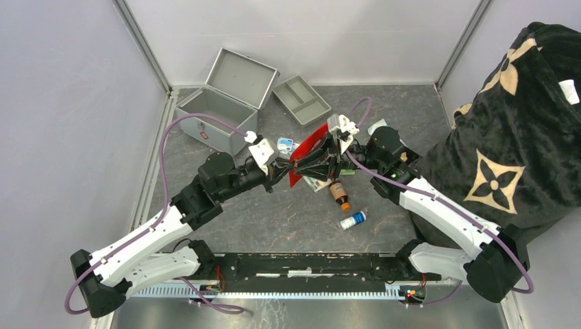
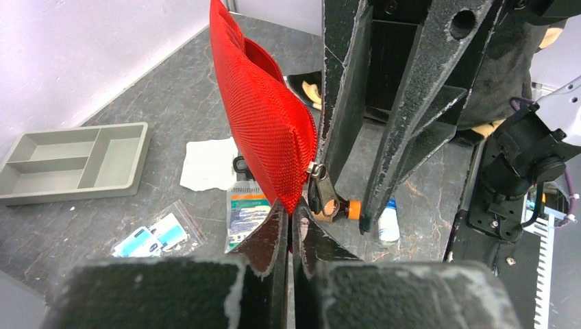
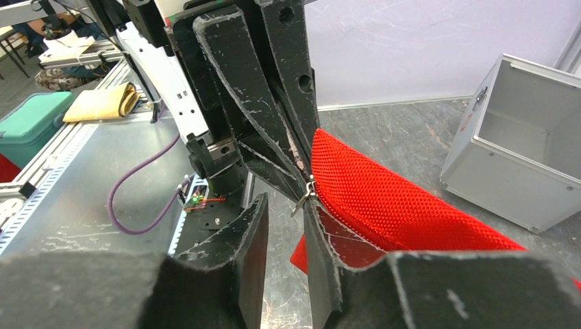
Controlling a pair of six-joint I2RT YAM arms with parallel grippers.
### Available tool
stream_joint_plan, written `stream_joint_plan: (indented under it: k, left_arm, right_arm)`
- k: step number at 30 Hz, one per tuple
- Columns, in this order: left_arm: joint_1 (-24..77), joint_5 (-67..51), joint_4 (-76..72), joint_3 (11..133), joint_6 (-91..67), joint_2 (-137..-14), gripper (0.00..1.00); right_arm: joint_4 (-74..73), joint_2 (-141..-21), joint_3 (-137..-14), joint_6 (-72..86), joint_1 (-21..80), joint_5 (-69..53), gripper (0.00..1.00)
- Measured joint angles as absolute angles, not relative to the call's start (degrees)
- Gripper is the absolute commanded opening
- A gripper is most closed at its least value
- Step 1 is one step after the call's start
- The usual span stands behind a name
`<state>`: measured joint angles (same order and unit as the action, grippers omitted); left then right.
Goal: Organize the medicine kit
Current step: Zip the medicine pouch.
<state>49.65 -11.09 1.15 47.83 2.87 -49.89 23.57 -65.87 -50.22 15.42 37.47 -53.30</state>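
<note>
The medicine kit (image 1: 219,113) is a silver-grey metal case standing open at the back left, also seen in the right wrist view (image 3: 521,151). A red mesh pouch (image 1: 308,147) hangs on edge above the table's middle. My left gripper (image 2: 293,212) is shut on its lower corner (image 1: 293,166). My right gripper (image 3: 286,205) comes from the other side (image 1: 322,168). Its jaws stand a little apart with the zipper pull between them. The pouch's metal zipper pull (image 3: 305,195) dangles right at its fingertips (image 3: 312,216).
A shallow grey divided tray (image 1: 301,99) lies behind the pouch. On the table below are small blue-white sachets (image 2: 154,236), a printed packet (image 2: 245,212), white paper (image 2: 209,164), a brown bottle (image 1: 338,194) with an orange cap and a white bottle (image 1: 353,220). A black patterned blanket (image 1: 521,123) fills the right side.
</note>
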Motion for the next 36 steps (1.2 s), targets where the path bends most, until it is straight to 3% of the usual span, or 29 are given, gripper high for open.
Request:
stream_joint_plan:
  k: [9, 12, 18, 27, 36]
  left_arm:
    - [49.6, -10.8, 1.1, 47.8, 2.9, -49.9, 0.02]
    - [49.6, -10.8, 1.1, 47.8, 2.9, -49.9, 0.02]
    - [49.6, -10.6, 1.1, 47.8, 2.9, -49.9, 0.02]
    - [49.6, -9.4, 2.3, 47.8, 2.9, -49.9, 0.02]
    - [49.5, -9.7, 2.7, 47.8, 2.9, -49.9, 0.02]
  right_arm:
    - [24.5, -65.9, -50.0, 17.4, 37.6, -48.4, 0.29]
    - [24.6, -66.0, -50.0, 18.0, 37.6, -47.3, 0.23]
    - [25.3, -66.2, -49.7, 19.6, 37.7, -46.2, 0.00]
    - [20.8, -66.3, -50.6, 15.7, 37.9, -44.4, 0.00]
    - [7.0, -66.3, -54.6, 6.9, 38.1, -32.8, 0.00]
